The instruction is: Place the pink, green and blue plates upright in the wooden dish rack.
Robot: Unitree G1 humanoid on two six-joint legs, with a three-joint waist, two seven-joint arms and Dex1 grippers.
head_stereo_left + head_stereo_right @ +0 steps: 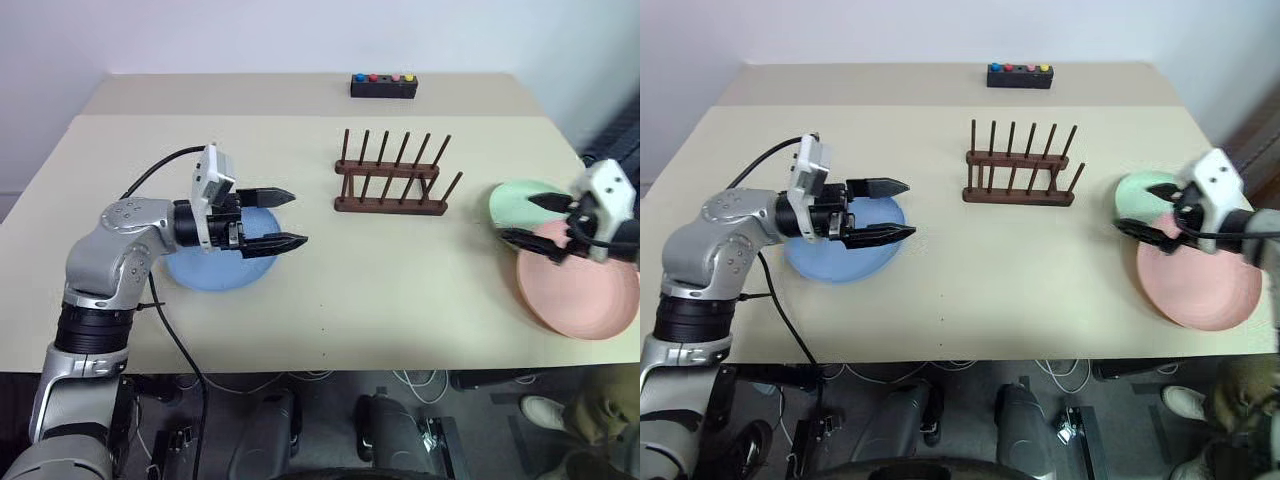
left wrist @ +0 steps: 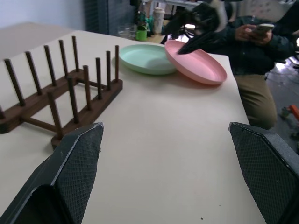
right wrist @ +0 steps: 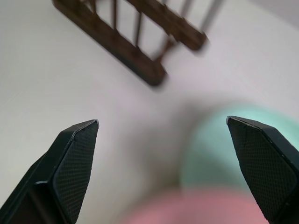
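The wooden dish rack (image 1: 392,178) stands at the middle of the table with nothing between its pegs. The blue plate (image 1: 205,268) lies flat on the left. My left gripper (image 1: 296,218) hovers open over the blue plate's right edge, pointing toward the rack and holding nothing. On the right, the green plate (image 1: 515,200) lies flat, and the pink plate (image 1: 585,295) sits beside it with its rim lapping the green one. My right gripper (image 1: 520,220) is open and empty above the spot where those two plates meet. The left wrist view shows the rack (image 2: 60,88), green plate (image 2: 147,58) and pink plate (image 2: 198,65).
A small black box with coloured buttons (image 1: 383,86) sits at the table's far edge. A seated person (image 2: 254,46) holding a phone is beyond the right end of the table. Bare tabletop (image 1: 400,280) lies in front of the rack.
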